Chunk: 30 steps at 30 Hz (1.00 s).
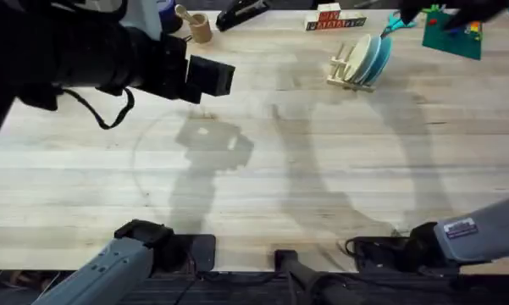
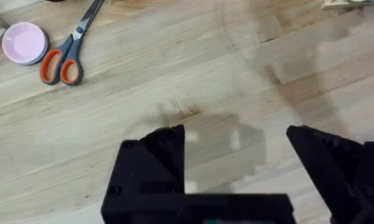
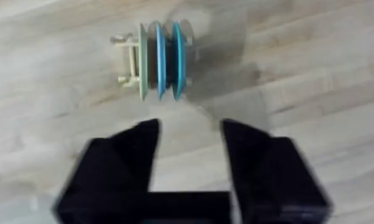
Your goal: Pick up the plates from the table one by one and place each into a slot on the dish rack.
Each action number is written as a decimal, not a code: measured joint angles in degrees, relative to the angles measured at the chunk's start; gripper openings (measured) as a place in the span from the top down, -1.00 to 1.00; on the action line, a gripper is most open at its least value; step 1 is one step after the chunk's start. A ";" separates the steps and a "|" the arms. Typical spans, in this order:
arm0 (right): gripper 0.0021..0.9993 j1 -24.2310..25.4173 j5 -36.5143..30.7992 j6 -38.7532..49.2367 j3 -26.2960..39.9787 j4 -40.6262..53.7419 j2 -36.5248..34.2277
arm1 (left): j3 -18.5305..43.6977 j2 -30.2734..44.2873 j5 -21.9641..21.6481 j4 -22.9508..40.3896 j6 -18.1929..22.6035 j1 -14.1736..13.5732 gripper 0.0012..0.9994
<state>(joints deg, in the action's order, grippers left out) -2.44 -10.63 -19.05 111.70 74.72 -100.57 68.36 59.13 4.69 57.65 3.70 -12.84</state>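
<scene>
I see the dish rack (image 1: 345, 66) standing on the far right part of the desk (image 1: 262, 178), with 3 plates upright in its slots side by side: a cream plate (image 1: 359, 58) nearest the pegs, then the pale sky-blue plate (image 1: 371, 59), then the turquoise plate (image 1: 382, 58) on the outside. From the right wrist camera, the same rack (image 3: 127, 59) sits ahead of my right claw (image 3: 188, 152), whose black fingers are spread apart with nothing between them, hanging above bare wood well short of the plates. My left claw (image 2: 236, 162) is also spread wide and holds nothing, over the bare desk; its arm looms large and dark at the upper left of the overhead view. Beyond it on the left wrist camera lie orange-handled scissors (image 2: 71, 46) and, just beside them, a small pink round dish (image 2: 25, 42). Wooden letter blocks (image 1: 332, 19) sit at the far edge, near the rack.
</scene>
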 joint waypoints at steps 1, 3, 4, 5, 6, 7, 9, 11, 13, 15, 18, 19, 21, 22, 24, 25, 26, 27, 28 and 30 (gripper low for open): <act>-0.52 0.00 -0.02 -0.12 0.00 0.99 1.07 | 0.00 0.00 -0.01 0.02 0.00 0.00 -0.99; -0.94 0.00 -0.02 0.08 0.00 3.31 3.21 | 0.00 0.00 0.00 0.00 0.00 0.00 -0.99; -0.98 0.00 0.02 0.07 0.00 4.36 4.16 | 0.00 0.00 -0.02 0.00 0.00 0.00 -0.99; -0.99 0.00 0.03 0.07 0.00 5.13 4.87 | 0.00 0.00 0.00 0.00 0.00 0.00 -0.99; -0.99 0.00 0.04 0.05 0.00 5.91 5.53 | 0.00 0.00 -0.02 0.00 0.00 0.00 -0.99; -0.99 0.00 0.07 0.05 0.00 6.77 6.24 | 0.00 0.00 -0.02 0.02 0.00 0.00 -0.99; -0.99 -0.06 0.19 0.05 0.00 8.53 7.43 | 0.00 0.00 0.00 0.02 0.00 0.00 -0.99; -0.99 -0.35 0.20 0.03 -0.07 9.60 8.61 | 0.00 0.00 -0.02 0.07 0.00 0.00 -0.99; -0.99 -0.84 0.51 0.03 -1.13 8.90 10.14 | 0.00 0.00 0.00 0.11 0.00 0.00 -0.99; -0.99 -1.59 1.27 0.01 -4.34 6.62 12.56 | 0.00 0.00 -0.01 0.13 0.00 0.00 -0.99; -0.99 -2.50 2.09 0.03 -11.64 2.34 16.87 | 0.00 0.00 -0.02 0.24 0.00 0.00 -0.99; -0.99 -2.77 2.38 0.07 -14.60 0.62 18.52 | 0.00 0.00 0.00 0.24 0.00 0.00 -0.99; -0.99 -3.15 3.44 0.28 -20.80 -2.03 21.91 | 0.00 0.00 -0.02 0.24 0.00 0.00 -0.99; -0.99 -3.27 4.24 0.52 -23.58 -3.29 23.48 | 0.00 0.00 -0.01 0.24 0.00 0.00 -0.99; -0.99 -3.34 6.11 1.37 -29.00 -5.66 26.60 | 0.00 0.00 0.00 0.24 0.00 0.00 -0.99; -0.99 -3.34 6.90 1.75 -31.02 -6.11 27.83 | 0.00 0.00 -0.02 0.24 0.00 0.00 -0.99; -0.99 -3.34 7.62 2.16 -32.75 -6.40 28.93 | 0.00 0.00 -0.02 0.24 0.00 0.00 -0.99; -0.99 -3.34 8.36 2.51 -34.21 -6.59 29.92 | 0.00 0.00 -0.02 0.24 0.00 0.00 -0.99; -0.99 -3.34 8.83 2.76 -35.15 -6.58 30.58 | 0.00 0.00 -0.02 0.24 0.00 0.00 -0.99; -0.99 -3.34 9.55 3.06 -35.95 -6.50 31.25 | 0.00 0.00 -0.02 0.24 0.00 0.00 -0.99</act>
<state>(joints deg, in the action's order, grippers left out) -5.78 -1.09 -15.99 75.75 68.23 -69.32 68.36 59.13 4.67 57.89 3.70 -12.84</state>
